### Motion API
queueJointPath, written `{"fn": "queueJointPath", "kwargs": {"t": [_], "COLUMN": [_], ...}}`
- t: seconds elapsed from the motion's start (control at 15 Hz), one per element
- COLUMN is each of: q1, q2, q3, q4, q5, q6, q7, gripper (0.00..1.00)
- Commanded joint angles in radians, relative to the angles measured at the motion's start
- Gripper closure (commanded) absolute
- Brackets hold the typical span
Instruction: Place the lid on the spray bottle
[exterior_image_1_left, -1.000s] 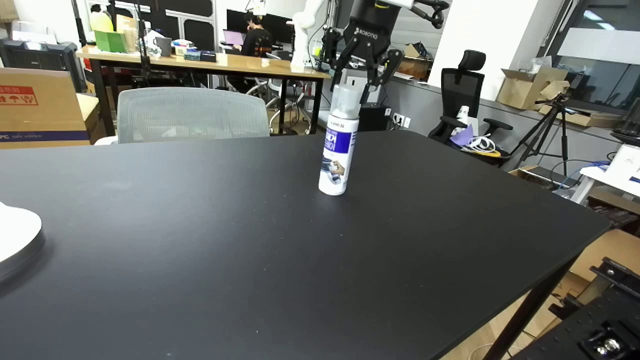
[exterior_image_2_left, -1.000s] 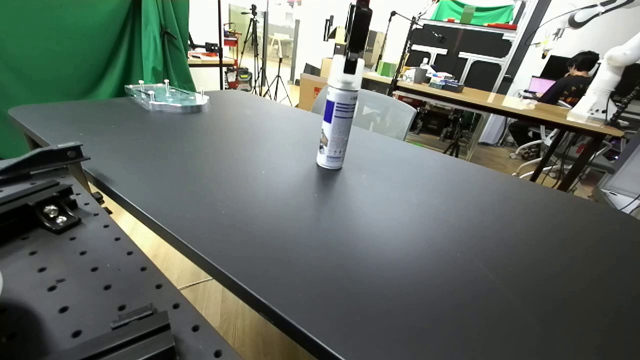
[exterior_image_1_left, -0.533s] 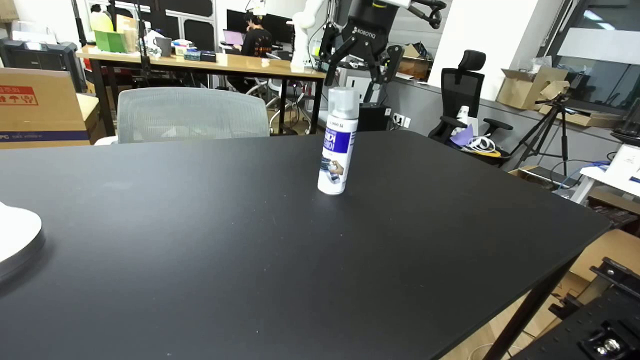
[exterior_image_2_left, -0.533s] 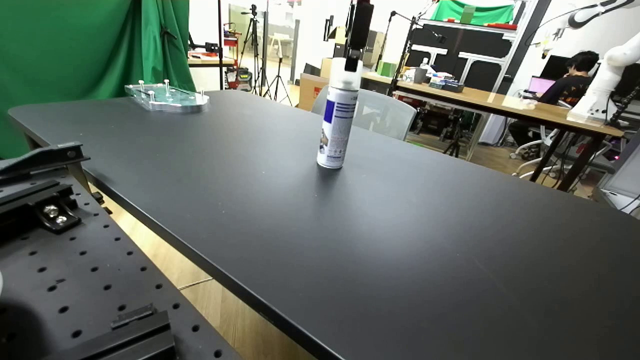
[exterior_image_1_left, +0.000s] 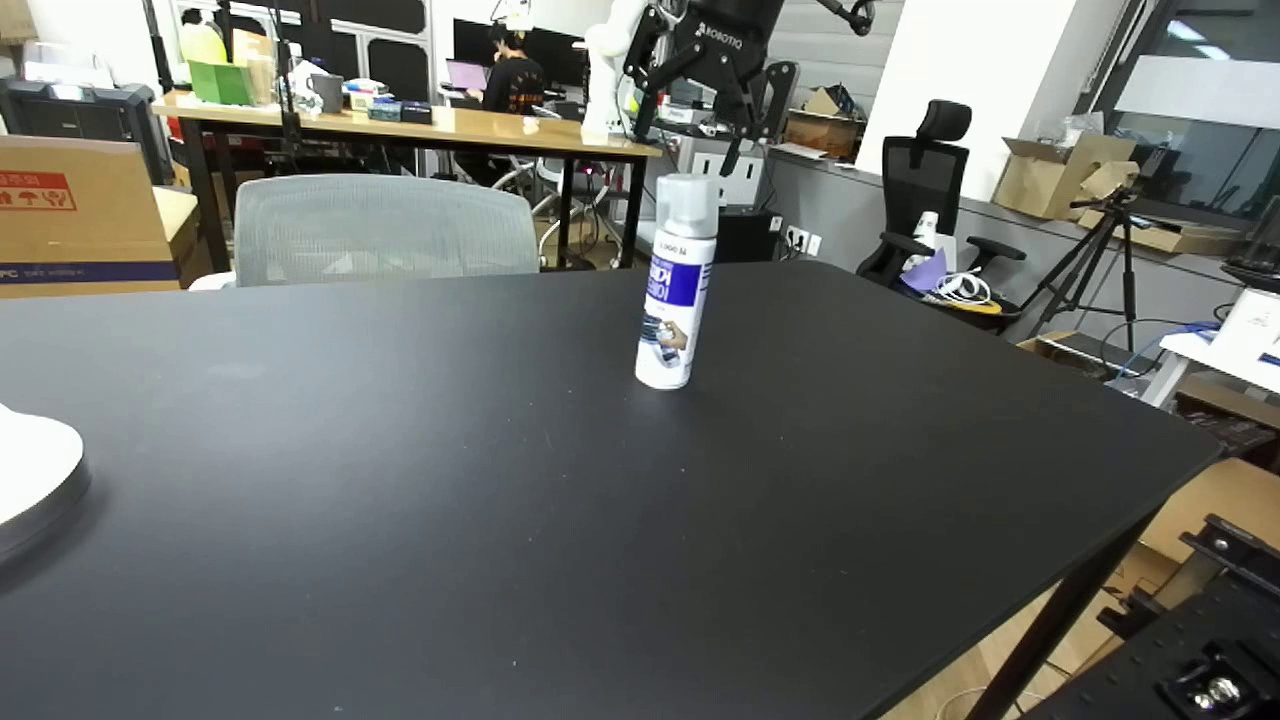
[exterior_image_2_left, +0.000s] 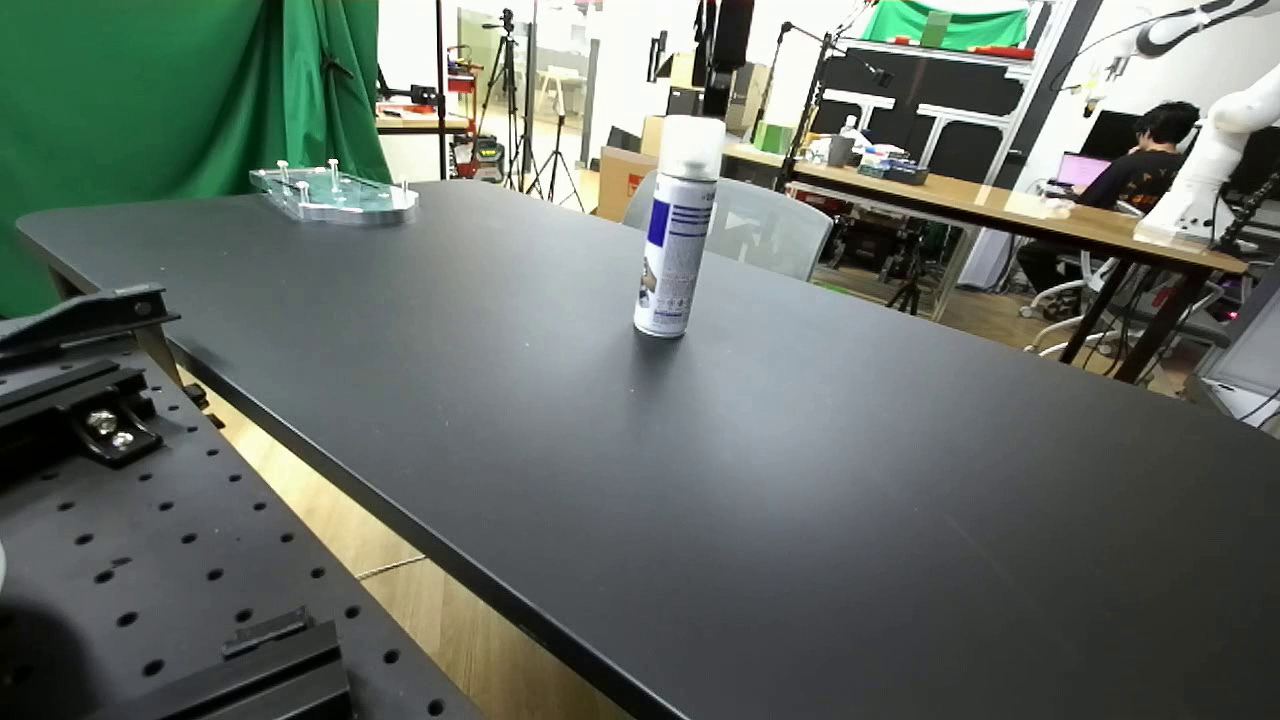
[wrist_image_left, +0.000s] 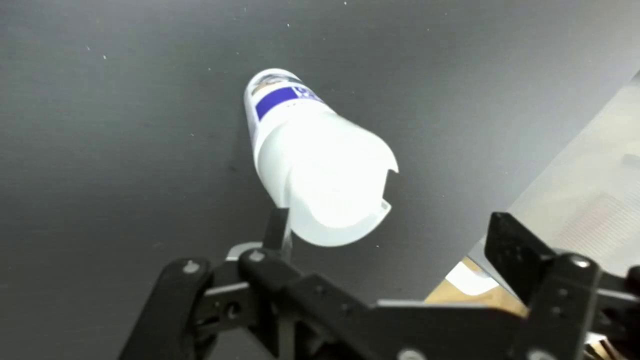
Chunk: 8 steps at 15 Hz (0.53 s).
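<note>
The white spray bottle (exterior_image_1_left: 672, 310) with its blue label stands upright on the black table in both exterior views. The translucent whitish lid (exterior_image_1_left: 687, 205) sits on top of it, and the nozzle cannot be seen. Seen from above in the wrist view, the lid (wrist_image_left: 335, 170) looks bright white with a notch in its rim. My gripper (exterior_image_1_left: 686, 152) hangs just above the lid with its jaws wide apart and nothing between them. From the wrist, one finger of the gripper (wrist_image_left: 391, 232) overlaps the lid's edge in the picture, the other is far to its right.
Across the table stands a grey mesh chair (exterior_image_1_left: 385, 230). A clear plate with posts (exterior_image_2_left: 335, 195) lies at the far end of the table (exterior_image_2_left: 450, 420). A perforated black board (exterior_image_2_left: 200, 560) runs along the near side. One white rounded object (exterior_image_1_left: 35, 465) shows at the left edge.
The fingers were beside the lid a second ago. They have spread apart and the gripper has risen clear of it. The lid and spray bottle stay standing almost exactly where they were.
</note>
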Motion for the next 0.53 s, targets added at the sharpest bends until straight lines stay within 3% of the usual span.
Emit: {"fn": "queueJointPath", "kwargs": {"t": [0.0, 0.2, 0.47], "q1": [0.009, 0.016, 0.036], "q2": [-0.086, -0.136, -0.194], "q3": [0.017, 0.041, 0.046], "q4": [-0.087, -0.143, -0.170], "q5": [0.012, 0.093, 0.267], "q6": [0.125, 0.204, 0.142], "q7": [-0.139, -0.317, -0.527], "gripper": [0.00, 0.00, 0.00]}}
